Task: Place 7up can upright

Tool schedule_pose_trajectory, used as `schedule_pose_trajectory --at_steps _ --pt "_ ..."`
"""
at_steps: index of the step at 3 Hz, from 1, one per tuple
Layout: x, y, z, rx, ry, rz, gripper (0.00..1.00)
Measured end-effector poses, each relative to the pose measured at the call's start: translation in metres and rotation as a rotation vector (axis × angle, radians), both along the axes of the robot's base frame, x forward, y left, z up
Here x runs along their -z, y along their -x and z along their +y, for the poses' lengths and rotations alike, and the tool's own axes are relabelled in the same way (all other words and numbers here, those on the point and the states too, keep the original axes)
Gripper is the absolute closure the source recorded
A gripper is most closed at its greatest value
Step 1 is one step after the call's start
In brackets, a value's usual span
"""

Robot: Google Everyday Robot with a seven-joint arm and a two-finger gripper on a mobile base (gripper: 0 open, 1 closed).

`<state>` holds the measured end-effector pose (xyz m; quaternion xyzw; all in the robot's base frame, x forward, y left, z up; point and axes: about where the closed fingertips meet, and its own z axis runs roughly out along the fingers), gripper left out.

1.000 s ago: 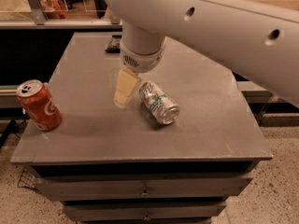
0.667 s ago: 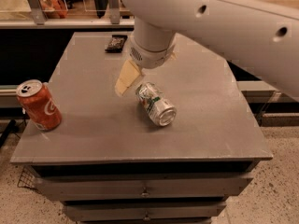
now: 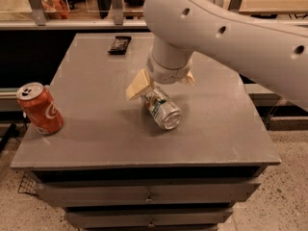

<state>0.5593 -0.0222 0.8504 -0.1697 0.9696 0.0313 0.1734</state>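
Note:
The 7up can [image 3: 161, 109], silvery with green marks, lies on its side near the middle of the grey table [image 3: 96, 134], its shiny end facing the front right. My gripper [image 3: 162, 83] hangs from the large white arm just above the can's far end. It is open, with one tan finger [image 3: 138, 86] to the left of the can and the other finger [image 3: 188, 78] to the right. The can rests on the table and is not held.
An orange-red soda can [image 3: 39, 108] stands upright at the table's left edge. A flat black object [image 3: 119, 44] lies near the far edge. The table has drawers [image 3: 149, 195] below. A shelf with glass panes runs behind it.
My gripper has moved right and turned, from beside the can's left to straddling its far end. The can has stayed lying in about the same place.

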Motion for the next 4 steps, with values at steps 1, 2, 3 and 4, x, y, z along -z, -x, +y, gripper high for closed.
schedule_pose_trajectory --at_steps 1,2,3,4 --pt "0.019 0.004 0.004 0.008 0.006 0.039 0.0" --pt "0.026 0.007 0.008 -0.041 0.038 0.049 0.18" --pt "0.021 0.007 0.014 -0.123 0.08 0.034 0.42" --pt "-0.001 0.005 0.024 -0.213 0.12 -0.015 0.71"
